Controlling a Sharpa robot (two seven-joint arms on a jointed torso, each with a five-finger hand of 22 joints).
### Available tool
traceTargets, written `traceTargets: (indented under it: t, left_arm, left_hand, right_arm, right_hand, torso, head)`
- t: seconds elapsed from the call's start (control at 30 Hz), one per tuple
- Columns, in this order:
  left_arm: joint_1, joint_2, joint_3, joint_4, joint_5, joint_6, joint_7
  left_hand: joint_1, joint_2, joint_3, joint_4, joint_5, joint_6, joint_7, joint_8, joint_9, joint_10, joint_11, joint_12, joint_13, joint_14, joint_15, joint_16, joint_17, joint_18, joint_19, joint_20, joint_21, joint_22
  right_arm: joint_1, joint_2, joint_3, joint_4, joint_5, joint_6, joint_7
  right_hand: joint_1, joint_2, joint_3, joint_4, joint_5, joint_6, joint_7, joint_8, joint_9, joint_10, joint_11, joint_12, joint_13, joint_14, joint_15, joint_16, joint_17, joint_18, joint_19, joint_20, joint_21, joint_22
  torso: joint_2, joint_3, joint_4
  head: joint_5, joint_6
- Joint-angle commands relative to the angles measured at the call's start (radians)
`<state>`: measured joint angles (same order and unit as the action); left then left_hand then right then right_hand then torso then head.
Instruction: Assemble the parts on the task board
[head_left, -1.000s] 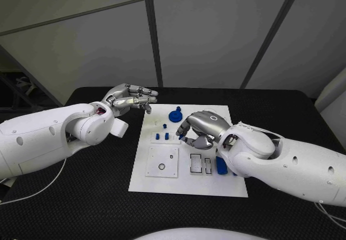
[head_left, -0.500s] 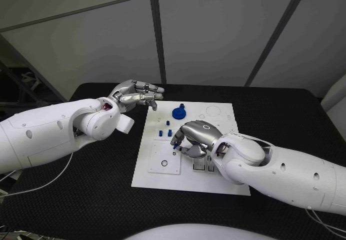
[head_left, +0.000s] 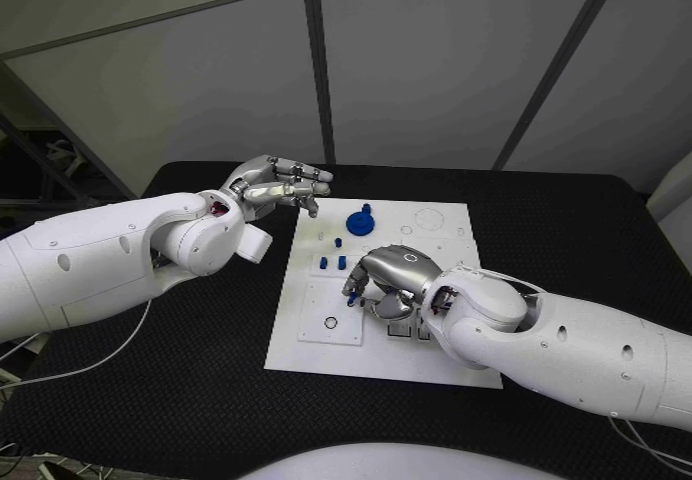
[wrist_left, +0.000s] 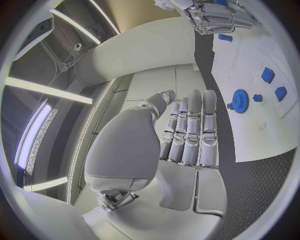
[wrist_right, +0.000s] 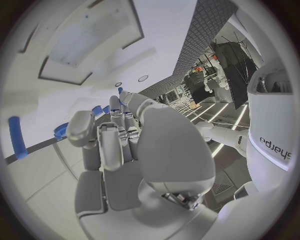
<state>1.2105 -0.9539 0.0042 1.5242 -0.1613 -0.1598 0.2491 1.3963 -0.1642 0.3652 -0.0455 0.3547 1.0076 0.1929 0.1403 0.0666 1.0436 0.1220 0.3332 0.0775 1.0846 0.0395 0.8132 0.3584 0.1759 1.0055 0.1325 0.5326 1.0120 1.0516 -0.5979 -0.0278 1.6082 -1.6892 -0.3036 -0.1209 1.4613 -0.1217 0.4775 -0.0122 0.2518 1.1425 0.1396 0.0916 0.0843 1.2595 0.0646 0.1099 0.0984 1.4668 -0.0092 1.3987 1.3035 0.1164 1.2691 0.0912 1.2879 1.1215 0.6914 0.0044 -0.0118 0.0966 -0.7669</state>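
The white task board (head_left: 449, 232) lies in the middle of the black table. A blue gear (head_left: 359, 222) stands near its far edge, with small blue parts (head_left: 332, 263) just in front of it. My right hand (head_left: 391, 279) hovers low over the board's middle with its fingers bent downward, covering the slots there. A small blue peg shows between its fingertips (wrist_right: 117, 128), held there. My left hand (head_left: 280, 185) is raised off the board's far left corner and holds nothing. Its fingers (wrist_left: 189, 131) lie side by side, with the gear (wrist_left: 239, 100) beyond them.
A square white plate (head_left: 330, 310) with a small hole sits on the board's near left part. Circular outlines (head_left: 428, 217) mark the far right corner. Black table (head_left: 202, 340) surrounds the board on all sides.
My right hand has moved in over the board's middle, nearer the square plate, and now hides the slots and the blue piece beside them. The left hand has hardly moved.
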Motion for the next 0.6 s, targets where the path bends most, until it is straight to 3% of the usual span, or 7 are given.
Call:
traceTargets:
  t: [0.03, 0.6]
  left_arm:
    - [0.001, 0.001, 0.001, 0.002, 0.004, 0.011, 0.001]
    - [0.001, -0.002, 0.001, 0.005, 0.004, 0.013, -0.002]
  left_hand:
    - [0.001, 0.013, -0.007, -0.001, -0.004, -0.006, 0.000, -0.006, -0.001, -0.004, 0.000, 0.004, -0.001, -0.004, 0.002, -0.006, -0.001, 0.004, -0.006, 0.003, -0.006, -0.001]
    - [0.001, 0.013, -0.007, -0.001, -0.004, -0.006, 0.000, -0.006, -0.001, -0.004, 0.000, 0.004, -0.001, -0.004, 0.002, -0.006, -0.001, 0.004, -0.006, 0.003, -0.006, -0.001]
  right_arm:
    - [0.001, 0.002, 0.000, -0.002, -0.003, 0.024, 0.005]
    - [0.000, 0.011, -0.001, -0.007, -0.029, 0.054, -0.021]
  right_hand:
    - [-0.006, 0.002, 0.005, 0.000, 0.004, 0.004, 0.003, 0.006, 0.001, 0.002, 0.004, 0.002, 0.001, 0.059, -0.003, 0.005, 0.001, -0.016, 0.005, 0.002, 0.004, 0.000]
    - [-0.009, 0.003, 0.005, 0.000, 0.005, 0.003, 0.005, 0.004, 0.001, 0.001, 0.005, 0.001, 0.001, 0.059, -0.002, 0.006, 0.001, -0.016, 0.003, 0.003, 0.004, -0.001]
  torso:
    - [0.000, -0.0002, 0.0000]
    - [-0.001, -0.0001, -0.0003]
  head:
    - [0.001, -0.001]
    - [0.000, -0.002]
